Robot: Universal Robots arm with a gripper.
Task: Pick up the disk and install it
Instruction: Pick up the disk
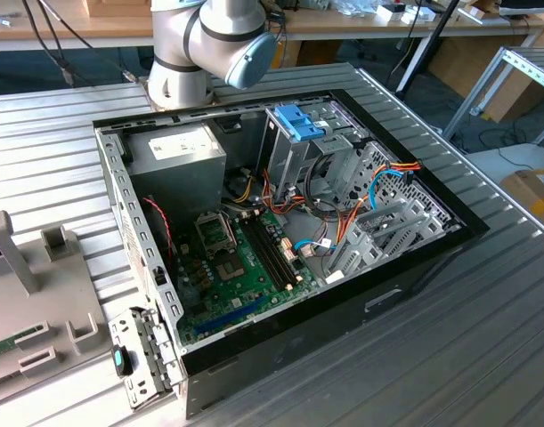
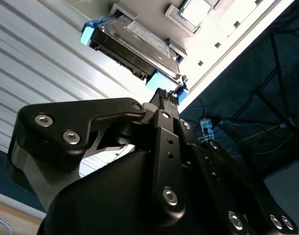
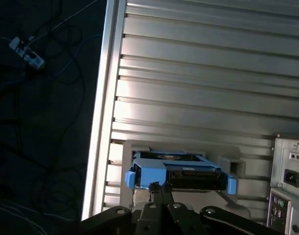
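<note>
The disk (image 2: 139, 46) is a flat grey-metal drive with a white label and light-blue rails. It lies in a pale grey holder (image 3: 181, 146) on the ribbed metal table, seen in both wrist views. In the first wrist view the disk (image 3: 188, 175) shows its edge, with blue tabs at both ends. My gripper (image 2: 164, 94) is well above the blue rail, and its black fingertips (image 3: 156, 186) are pressed together and shut. The tips seem to reach the rail's edge in the wrist views, but they do not pinch it.
In the exterior view an open computer case (image 1: 405, 267) lies on the ribbed table, with a blue-tabbed drive cage (image 1: 300, 124), a power-supply box (image 1: 174, 153) and a green motherboard (image 1: 236, 267). A grey fixture (image 1: 27, 294) stands at the exterior view's left. The table edge (image 3: 103, 122) drops to a cabled floor.
</note>
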